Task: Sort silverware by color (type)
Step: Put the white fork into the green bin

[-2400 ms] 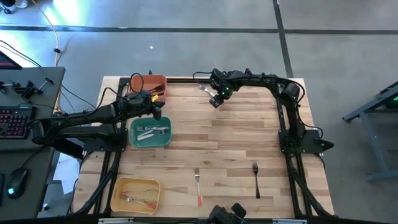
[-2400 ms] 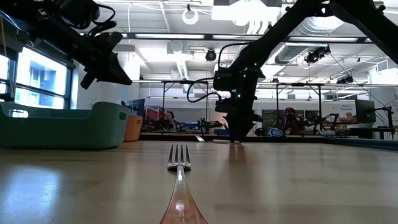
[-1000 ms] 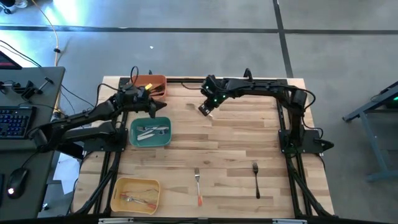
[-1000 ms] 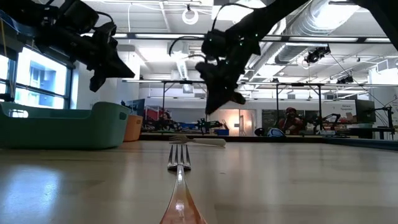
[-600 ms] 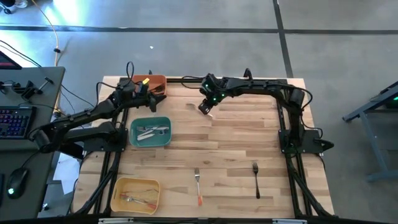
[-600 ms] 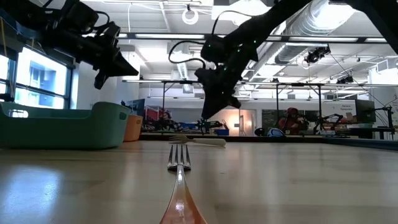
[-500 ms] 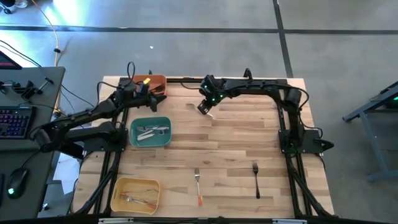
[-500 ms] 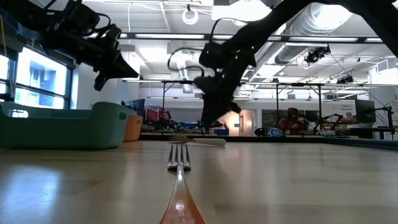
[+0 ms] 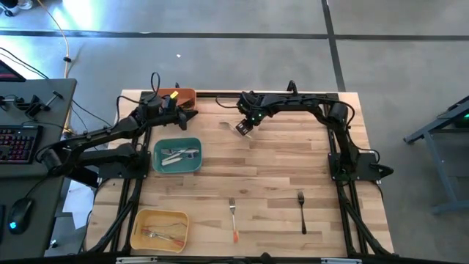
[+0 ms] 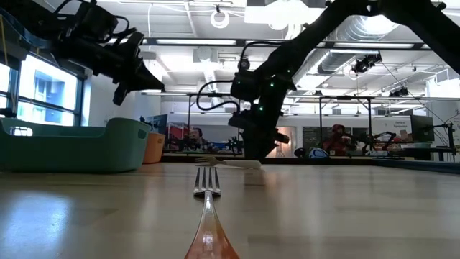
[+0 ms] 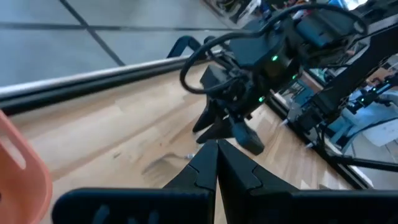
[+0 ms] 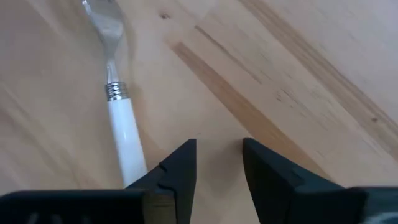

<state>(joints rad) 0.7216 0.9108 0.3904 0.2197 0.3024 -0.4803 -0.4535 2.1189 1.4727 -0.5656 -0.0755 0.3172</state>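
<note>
My right gripper point(image 12: 217, 163) hangs low with fingers a little apart, just beside the white-handled fork point(image 12: 118, 109) lying flat. It looks light, stiff and slippery; I'd pinch the handle. My left gripper point(image 11: 216, 163), fingers together, waits over the orange bin point(image 9: 179, 96).

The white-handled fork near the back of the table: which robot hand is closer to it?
The right one. The right gripper hangs just beside the white-handled fork, open and not touching it. The left gripper is farther off, over by the orange bin, with its fingers shut.
</note>
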